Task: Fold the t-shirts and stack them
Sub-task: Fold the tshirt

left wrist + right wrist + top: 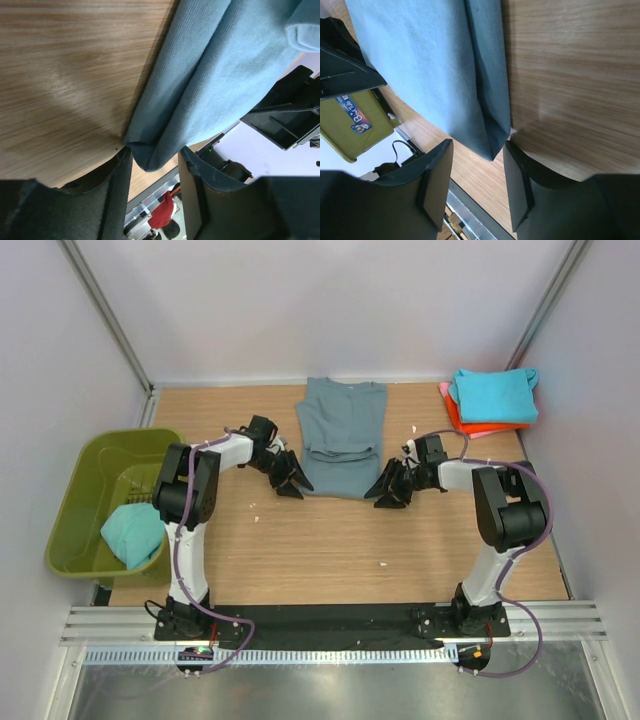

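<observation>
The slate blue-grey t-shirt [340, 435] lies folded into a long strip at the table's middle back. My left gripper [290, 480] is open at its near left corner; in the left wrist view the cloth corner [150, 155] sits between the jaws. My right gripper [388, 488] is open at its near right corner, which [492, 140] hangs between the jaws in the right wrist view. A stack of folded tees, turquoise [492, 395] over orange [480, 426] and pink, lies at the back right. Another turquoise tee [133, 533] sits in the tub.
An olive-green plastic tub [90, 480] stands off the table's left edge. White walls close in the back and sides. Small white specks [382, 563] lie on the wood in front of the shirt.
</observation>
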{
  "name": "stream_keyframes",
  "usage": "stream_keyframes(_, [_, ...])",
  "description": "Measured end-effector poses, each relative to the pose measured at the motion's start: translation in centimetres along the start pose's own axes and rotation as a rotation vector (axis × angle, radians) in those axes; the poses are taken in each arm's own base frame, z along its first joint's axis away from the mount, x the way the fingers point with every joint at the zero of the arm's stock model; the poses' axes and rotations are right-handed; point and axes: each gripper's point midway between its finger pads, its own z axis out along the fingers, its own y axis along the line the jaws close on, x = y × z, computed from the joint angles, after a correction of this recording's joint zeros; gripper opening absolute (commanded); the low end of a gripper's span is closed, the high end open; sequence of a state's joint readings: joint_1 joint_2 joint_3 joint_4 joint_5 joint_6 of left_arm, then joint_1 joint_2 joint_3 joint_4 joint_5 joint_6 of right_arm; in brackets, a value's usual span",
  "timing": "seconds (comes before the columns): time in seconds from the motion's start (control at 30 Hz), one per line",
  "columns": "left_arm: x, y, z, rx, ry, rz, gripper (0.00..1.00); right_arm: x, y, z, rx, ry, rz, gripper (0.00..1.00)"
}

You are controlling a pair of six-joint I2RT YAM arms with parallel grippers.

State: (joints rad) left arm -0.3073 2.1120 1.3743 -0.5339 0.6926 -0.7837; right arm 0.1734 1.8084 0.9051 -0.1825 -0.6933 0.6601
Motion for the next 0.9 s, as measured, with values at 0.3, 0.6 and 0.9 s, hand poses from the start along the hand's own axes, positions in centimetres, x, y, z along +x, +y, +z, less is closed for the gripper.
stream_keyframes(0.3, [-0.2, 0.0, 0.1, 0.002, -0.004, 0.001, 0.43, -0.7, -0.1, 0.3, 0.003, -0.028, -0.014, 0.45])
stream_keyframes(0.6, [-0.7, 0.3, 0.5, -0.007, -0.021, 0.004, 0.08, -1.6, -0.3, 1.0, 0.004, -0.041, -0.018, 0.17])
stream_keyframes(0.9, [-0.1, 0.2, 0.1, -0.005, -0.039, 0.028, 0.00, -1.7, 0.5, -0.4, -0.003, -0.070, -0.039, 0.01])
